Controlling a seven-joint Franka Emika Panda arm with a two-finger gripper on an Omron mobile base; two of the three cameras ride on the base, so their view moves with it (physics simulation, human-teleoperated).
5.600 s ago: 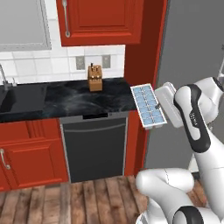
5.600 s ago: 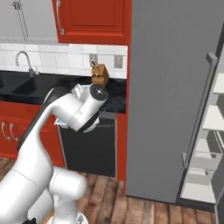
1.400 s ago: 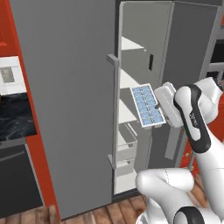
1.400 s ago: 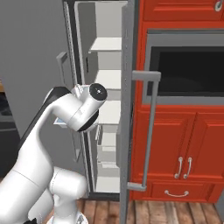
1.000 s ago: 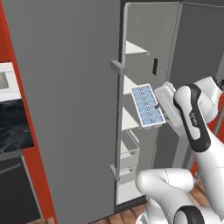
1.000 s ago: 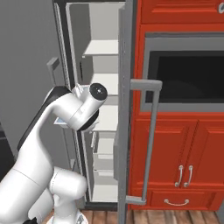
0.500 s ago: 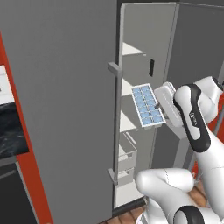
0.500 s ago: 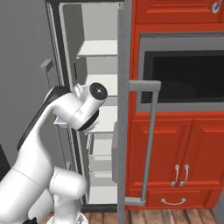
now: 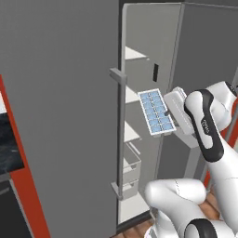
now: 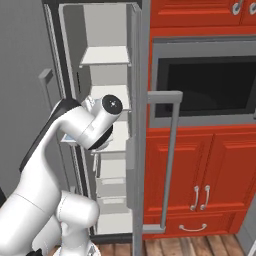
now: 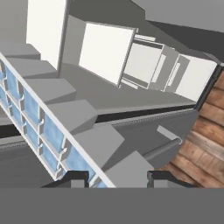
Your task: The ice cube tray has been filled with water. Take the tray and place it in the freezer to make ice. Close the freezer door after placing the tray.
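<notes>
Right base view: arm hides ice cube tray [image 9: 157,112].

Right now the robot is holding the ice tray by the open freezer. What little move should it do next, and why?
Probably reach forward toward a white shelf. The gripper is shut on the ice cube tray, which hangs in the air in front of the freezer, not yet inside. The freezer door stands open, so the way in looks free.
</notes>
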